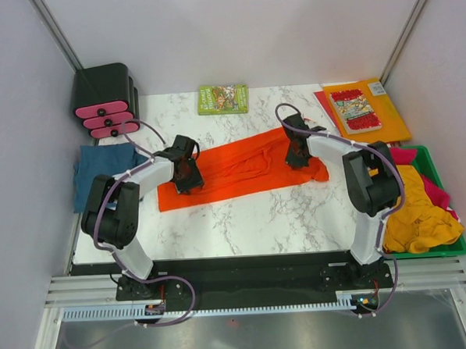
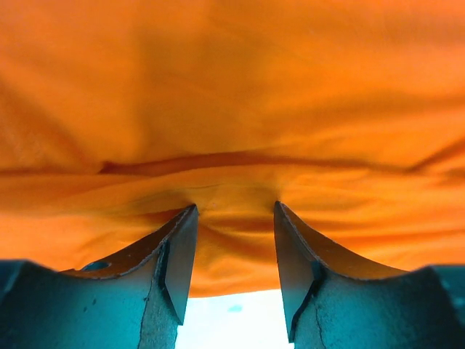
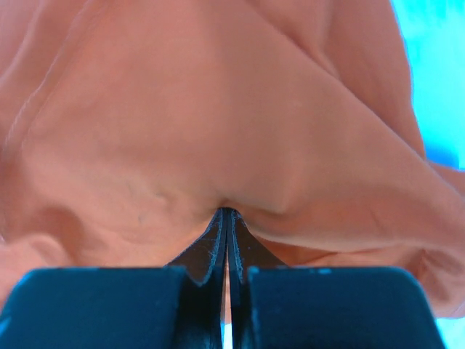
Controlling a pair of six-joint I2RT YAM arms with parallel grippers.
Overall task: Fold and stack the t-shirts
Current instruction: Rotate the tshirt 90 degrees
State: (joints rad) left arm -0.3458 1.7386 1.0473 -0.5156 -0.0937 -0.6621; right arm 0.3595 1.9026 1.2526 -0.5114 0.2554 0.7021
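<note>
the orange-red t-shirt (image 1: 244, 170) lies as a long band across the middle of the tabletop (image 1: 251, 216), probably so that each arm can take one end of it and fold it over. the right end effector (image 3: 227, 214) is pressed closed, with a small pinch of the cloth between its tips. the left end effector (image 2: 234, 212) is about half open, with a ridge of cloth between the fingers, not clamped. both arms reach forward, wrists bent down to the cloth.
</note>
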